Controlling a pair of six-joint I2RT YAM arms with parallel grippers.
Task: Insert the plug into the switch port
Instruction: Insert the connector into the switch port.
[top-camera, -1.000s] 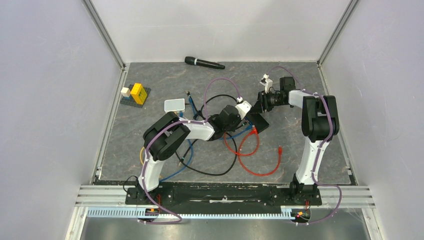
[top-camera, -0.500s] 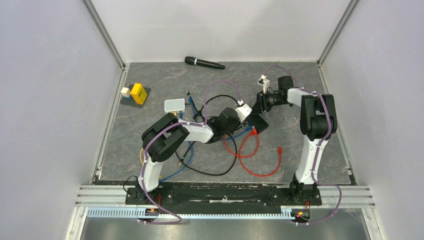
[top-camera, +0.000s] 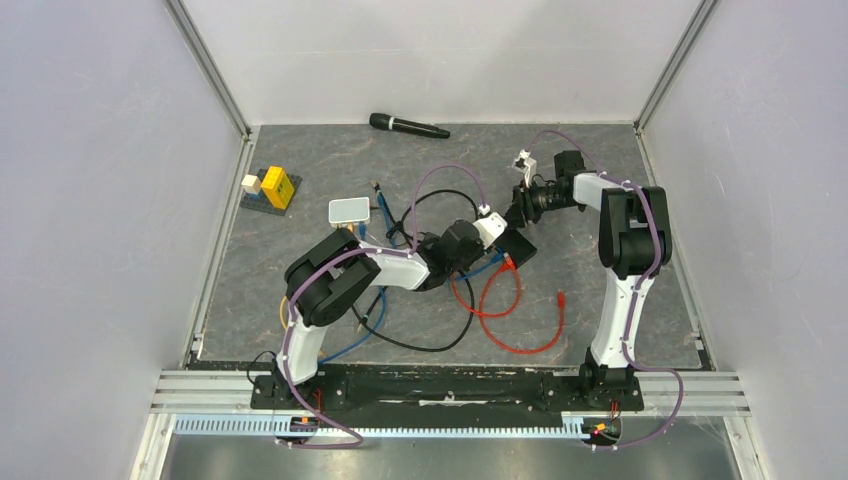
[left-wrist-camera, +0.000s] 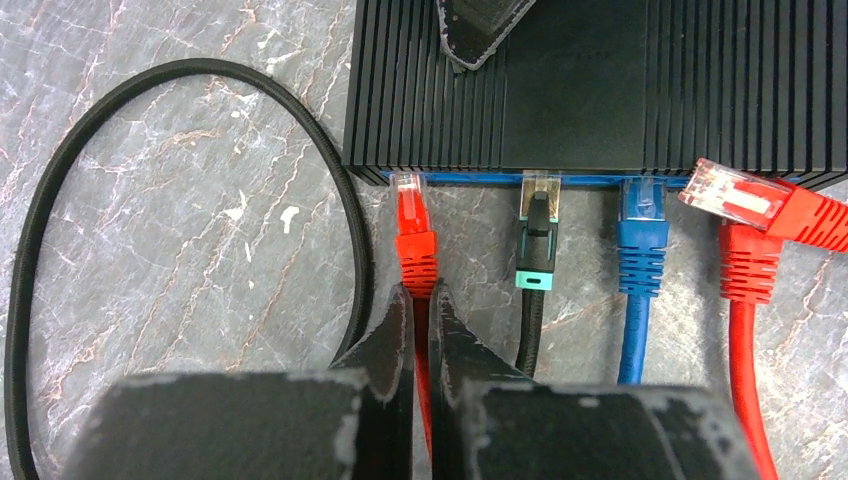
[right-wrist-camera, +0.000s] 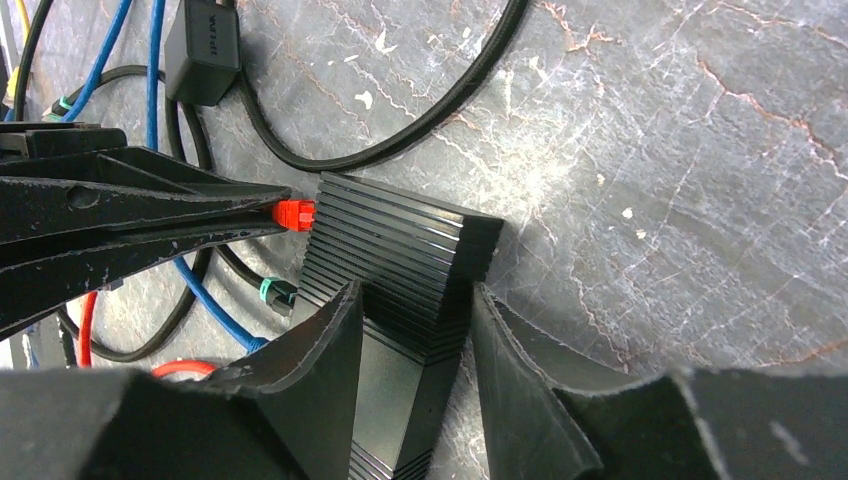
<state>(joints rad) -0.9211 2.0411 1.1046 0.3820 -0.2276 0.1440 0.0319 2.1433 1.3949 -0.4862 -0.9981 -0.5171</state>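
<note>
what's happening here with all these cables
The left pincer pinches the red cable just behind its red plug, whose tip is at the leftmost port of the black switch, not visibly seated. The right pincer clamps the switch's body to brace it. A black plug and a blue plug sit in neighbouring ports.

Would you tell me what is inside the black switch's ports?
The left red plug, a black plug and a blue plug enter the switch's ports; the right red plug lies tilted outside. How deep they sit is hidden.
</note>
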